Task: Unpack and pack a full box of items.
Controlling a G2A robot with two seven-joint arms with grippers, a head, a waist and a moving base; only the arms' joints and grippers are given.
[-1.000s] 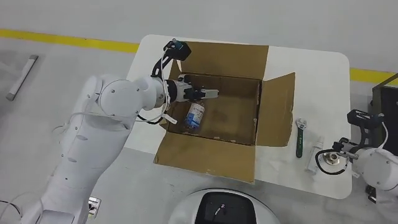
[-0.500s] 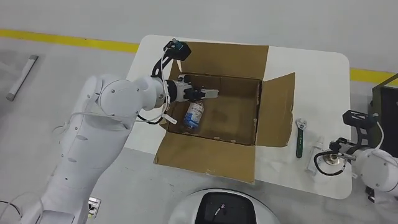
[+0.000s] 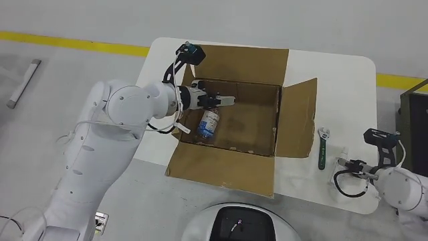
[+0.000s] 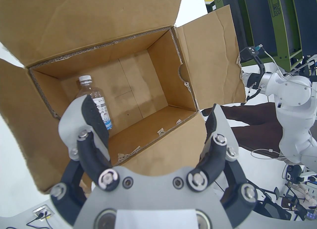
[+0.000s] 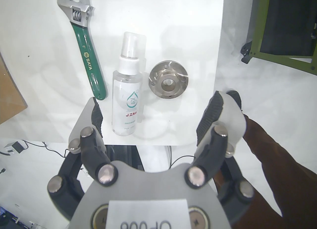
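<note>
An open cardboard box (image 3: 227,171) (image 4: 99,16) stands on the white table (image 3: 334,80). A clear water bottle (image 3: 208,122) (image 4: 90,90) lies on the box's floor at its left end. My left gripper (image 3: 227,99) (image 4: 148,106) hangs open and empty above that end, over the bottle. On the table right of the box lie a green-handled wrench (image 3: 322,148) (image 5: 86,59), a small spray bottle (image 5: 126,91) and a metal flange (image 5: 168,82). My right gripper (image 3: 348,167) (image 5: 157,100) is open and empty, above the table's front right part, facing these three.
The box's flaps are spread outward on all sides. The right flap (image 3: 301,117) reaches close to the wrench. A green-framed rack (image 5: 284,16) stands beyond the table's right edge. Bare table lies behind the wrench.
My right arm has come down a little and opened its gripper near the flange, which stays on the table. The left arm has not moved.
</note>
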